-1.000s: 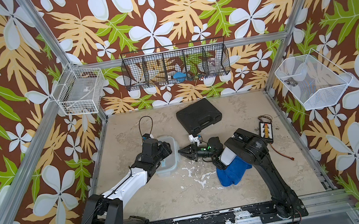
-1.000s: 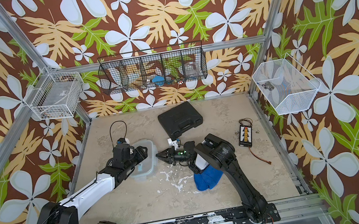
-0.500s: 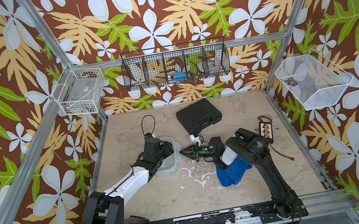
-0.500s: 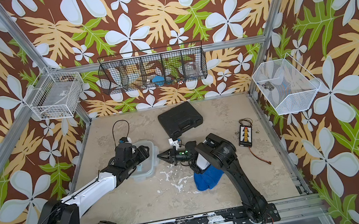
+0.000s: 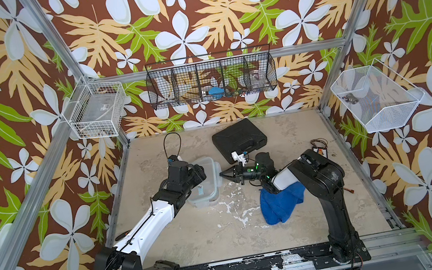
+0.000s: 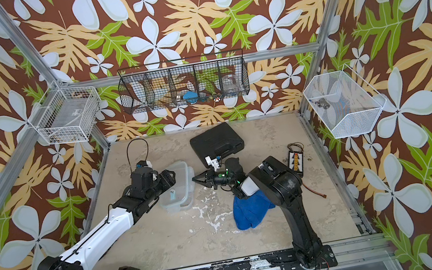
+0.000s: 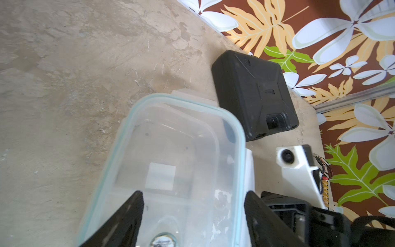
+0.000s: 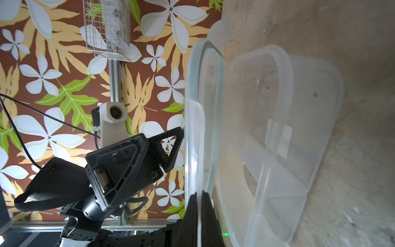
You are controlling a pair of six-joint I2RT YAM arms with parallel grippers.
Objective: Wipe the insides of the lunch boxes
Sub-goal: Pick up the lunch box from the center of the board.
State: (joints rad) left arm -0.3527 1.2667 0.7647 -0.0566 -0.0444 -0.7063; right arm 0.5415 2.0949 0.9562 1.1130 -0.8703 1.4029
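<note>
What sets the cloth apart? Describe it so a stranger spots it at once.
Start at the beige table, then the black right arm on it. The cloth lies crumpled under that arm's elbow, the only soft, blue thing on the table, unlike the clear tub and the hard black case.

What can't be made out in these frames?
- Cloth: partly hidden under the right arm, both top views.
- Black basket contents: too small behind mesh, both top views.
- Lid near end: cut off by the edge, covered by left hand, left wrist view.
- Tub inside: blurred, right wrist view.
</note>
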